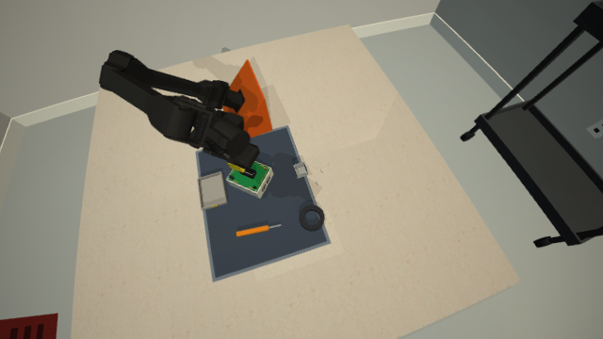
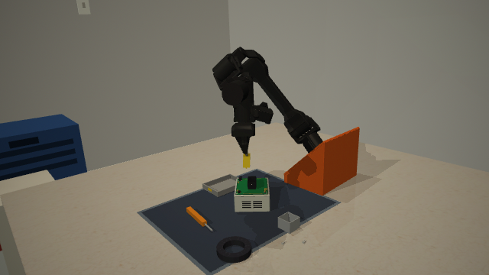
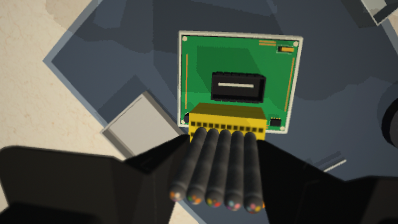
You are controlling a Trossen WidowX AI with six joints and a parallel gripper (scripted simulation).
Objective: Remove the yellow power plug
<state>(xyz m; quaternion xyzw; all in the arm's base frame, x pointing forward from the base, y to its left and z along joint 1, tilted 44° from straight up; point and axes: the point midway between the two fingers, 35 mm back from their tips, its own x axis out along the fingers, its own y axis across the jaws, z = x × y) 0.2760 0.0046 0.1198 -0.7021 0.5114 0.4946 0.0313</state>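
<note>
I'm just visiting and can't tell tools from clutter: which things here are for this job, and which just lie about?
For the job:
- claw
- yellow plug
- black socket on the green board
- grey tray

Just lying about:
- orange-handled screwdriver
- black ring
- small grey box
</note>
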